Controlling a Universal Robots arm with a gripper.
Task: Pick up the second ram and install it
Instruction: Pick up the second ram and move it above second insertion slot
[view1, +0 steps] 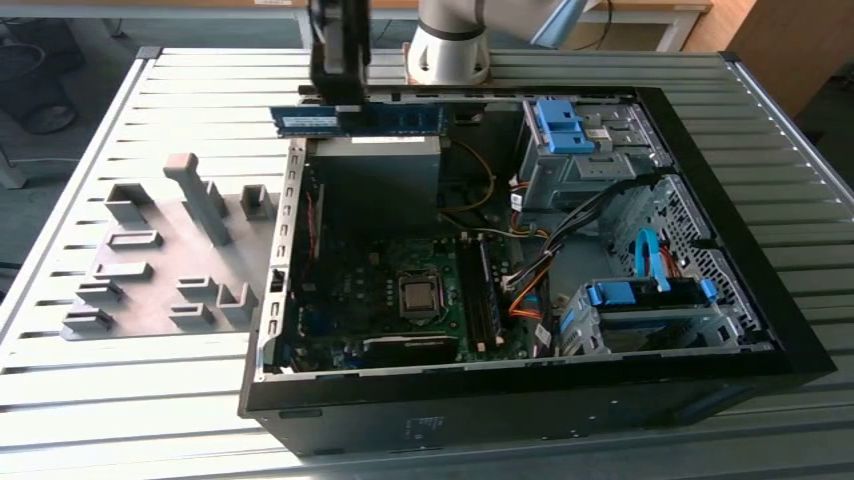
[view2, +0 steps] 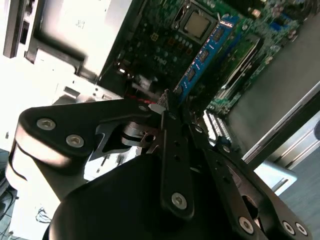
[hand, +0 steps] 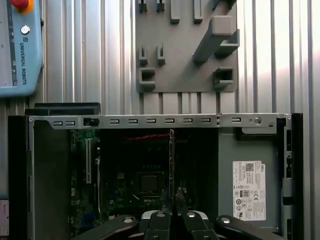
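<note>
The second ram (view1: 400, 120), a slim blue-green strip with dark chips, hangs level above the far rim of the open computer case (view1: 694, 150). My gripper (view1: 344, 105) is shut on its middle from above. In the first wrist view the ram (hand: 171, 155) shows edge-on as a thin dark line running out from my gripper (hand: 173, 202), over the motherboard (hand: 145, 180). In the second wrist view my fingers (view2: 172, 145) are pressed together. Beyond them the held ram sticks out, blue, over the motherboard.
A grey fixture plate (view1: 160, 260) with raised blocks lies on the slatted table at the exterior view's left of the case. Inside the case are the power supply (view1: 378, 170), cables and blue drive cages (view1: 641, 300). The arm's base (view1: 447, 45) stands behind it.
</note>
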